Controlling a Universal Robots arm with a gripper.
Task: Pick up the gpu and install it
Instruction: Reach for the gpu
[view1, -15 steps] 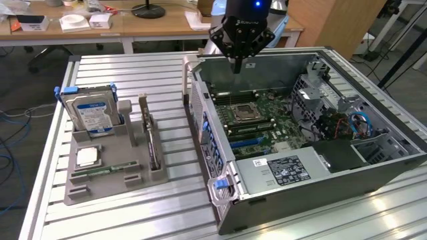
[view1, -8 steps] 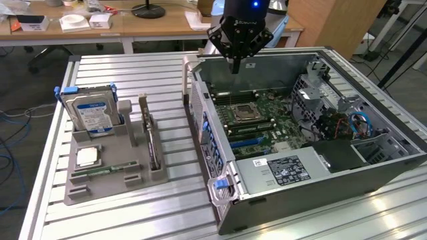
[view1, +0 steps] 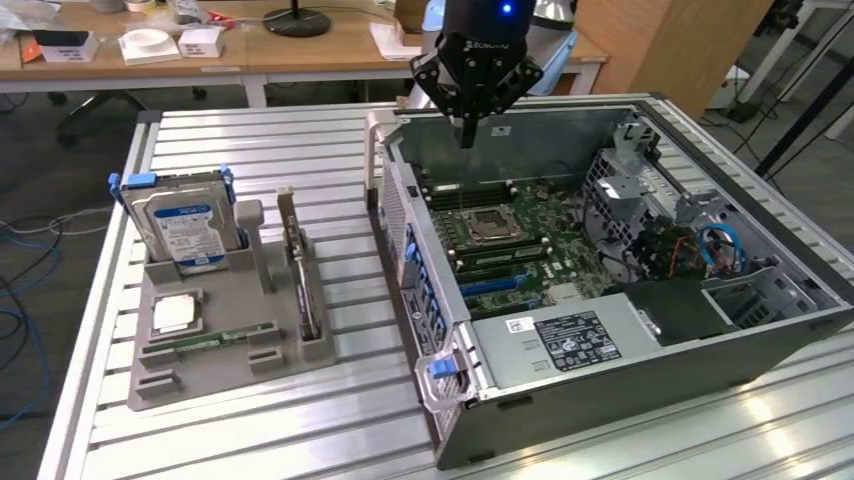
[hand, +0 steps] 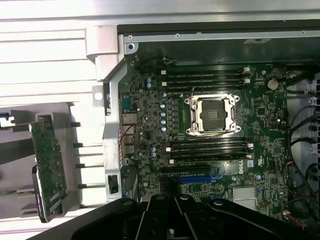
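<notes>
The gpu (view1: 303, 272) is a thin card standing on edge in a slot of the grey holder (view1: 220, 345), at the exterior view's left of the open computer case (view1: 441, 300). In the wrist view the gpu (hand: 48, 169) shows a greenish circuit-board face. My gripper (view1: 466, 138) hangs over the far end of the case, above the motherboard (view1: 527, 235), well away from the card. Its fingers are shut with nothing between them. The dark gripper body (hand: 172, 217) shows in the wrist view over the motherboard (hand: 210, 130) and its blue slot (hand: 192, 178).
A silver hard drive with a blue label (view1: 187, 225) stands upright in the holder, with a processor chip (view1: 174, 313) and a green memory stick (view1: 200, 342) lying lower on it. The case walls, drive cage (view1: 641, 200) and power supply (view1: 567, 340) ring the board. Desks stand behind.
</notes>
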